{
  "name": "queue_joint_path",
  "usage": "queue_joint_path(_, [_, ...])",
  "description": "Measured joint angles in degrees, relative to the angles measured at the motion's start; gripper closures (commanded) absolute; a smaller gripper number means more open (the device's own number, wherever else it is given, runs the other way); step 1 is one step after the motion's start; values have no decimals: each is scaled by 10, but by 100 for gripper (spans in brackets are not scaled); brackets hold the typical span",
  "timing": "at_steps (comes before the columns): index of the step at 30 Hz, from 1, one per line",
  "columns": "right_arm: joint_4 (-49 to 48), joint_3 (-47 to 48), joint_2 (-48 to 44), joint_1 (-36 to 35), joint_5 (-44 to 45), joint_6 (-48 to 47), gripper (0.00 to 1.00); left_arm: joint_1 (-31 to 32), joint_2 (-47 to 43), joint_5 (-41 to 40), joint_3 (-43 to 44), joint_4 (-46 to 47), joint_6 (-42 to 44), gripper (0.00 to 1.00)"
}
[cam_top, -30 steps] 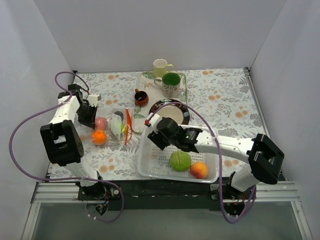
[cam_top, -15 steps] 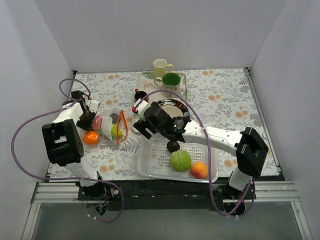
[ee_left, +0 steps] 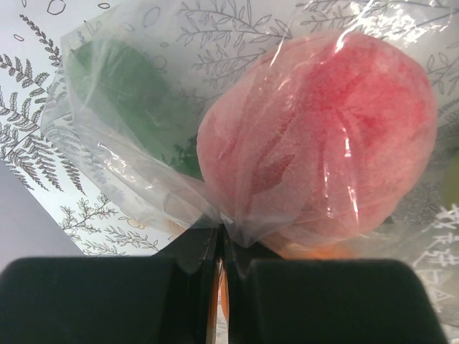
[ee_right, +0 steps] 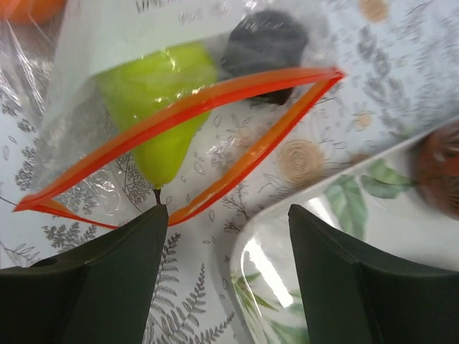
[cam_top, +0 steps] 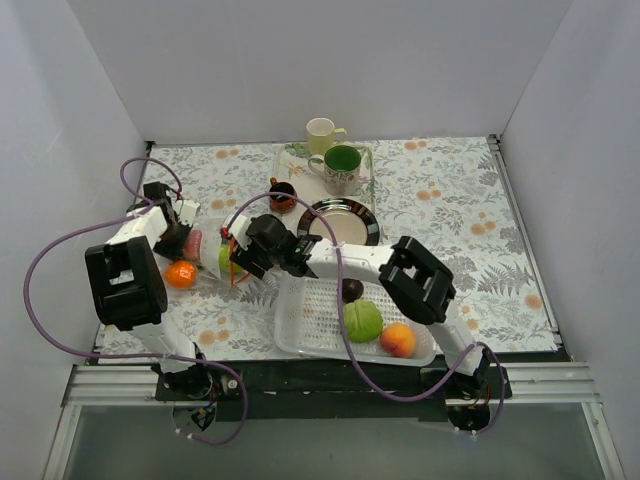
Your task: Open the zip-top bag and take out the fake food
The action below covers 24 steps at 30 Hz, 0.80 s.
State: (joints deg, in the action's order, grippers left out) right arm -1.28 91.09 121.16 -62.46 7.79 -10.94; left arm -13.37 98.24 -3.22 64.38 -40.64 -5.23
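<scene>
The zip-top bag (cam_top: 213,256) lies at the left of the table, its orange-red zip strip (ee_right: 215,100) spread into an open loop. My left gripper (cam_top: 178,240) is shut on the bag's closed end; in the left wrist view the plastic is pinched between the pads (ee_left: 219,240). A pinkish apple (ee_left: 323,136) and a green shape (ee_left: 129,100) sit inside. My right gripper (cam_top: 243,258) is open at the mouth (ee_right: 226,244), empty, with a green pear (ee_right: 154,93) and a dark plum (ee_right: 265,43) just inside. An orange (cam_top: 181,274) lies by the left gripper.
A white perforated basket (cam_top: 300,335) at the front holds a green cabbage (cam_top: 361,321), a peach (cam_top: 398,340) and a dark plum (cam_top: 351,291). A black plate (cam_top: 362,236), a brown cup (cam_top: 282,195), and a white leaf-printed tray (cam_top: 290,160) with two mugs stand behind. The tray's corner lies under my right gripper.
My right gripper has left a dark plum in the basket and swung left to the bag's mouth. The bag and the orange have shifted a little to the left.
</scene>
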Motion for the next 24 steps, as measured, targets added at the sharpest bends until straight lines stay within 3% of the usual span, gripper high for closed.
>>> queue_joint_path(4, [15,30,59,3,-20,2,25,0,-3,-3,-6,8,6,100])
queue_joint_path(10, [5,57,70,12,-67,16,9,0,-7,-4,-10,11,9,100])
queue_joint_path(24, [-43,44,70,16,-214,67,2,0,-7,2,-13,9,-13,100])
